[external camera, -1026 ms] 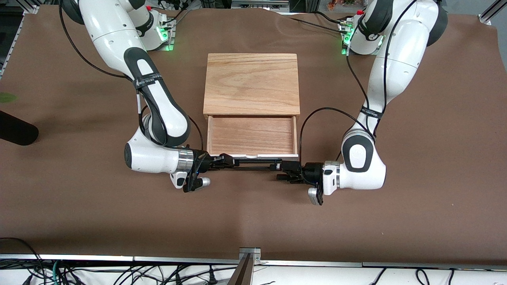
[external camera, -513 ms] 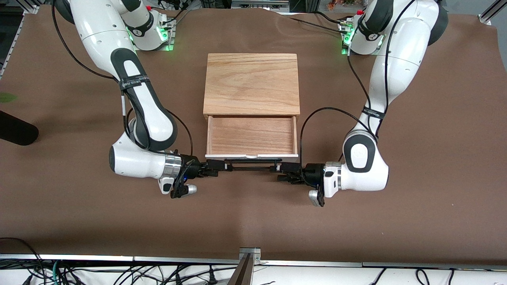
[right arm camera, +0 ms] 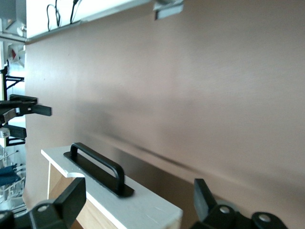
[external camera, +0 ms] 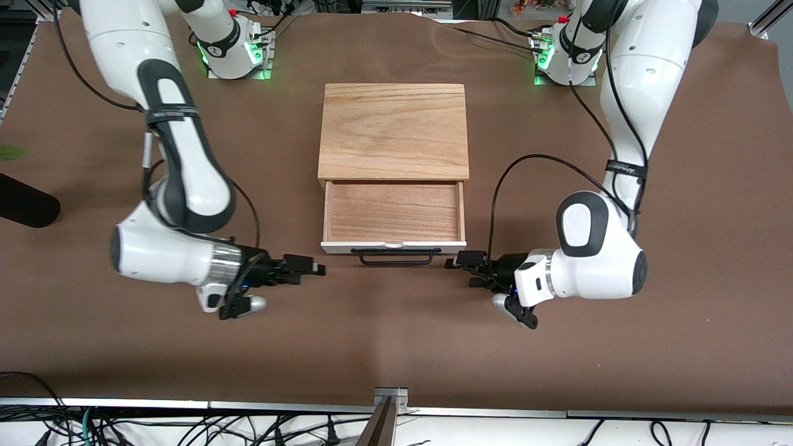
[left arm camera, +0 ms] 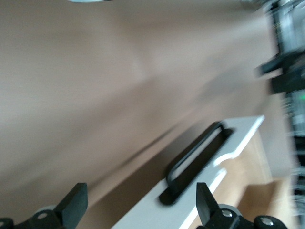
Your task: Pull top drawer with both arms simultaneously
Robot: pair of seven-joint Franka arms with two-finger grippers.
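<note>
The top drawer [external camera: 394, 217] stands pulled out from under the cabinet top [external camera: 393, 130], handle [external camera: 396, 256] free. Left tool [external camera: 461, 265] at its three o'clock, right tool [external camera: 303, 267] at nine, both wide and empty. Pull looks done; next, I'd judge, both arms simply retreat.
</note>
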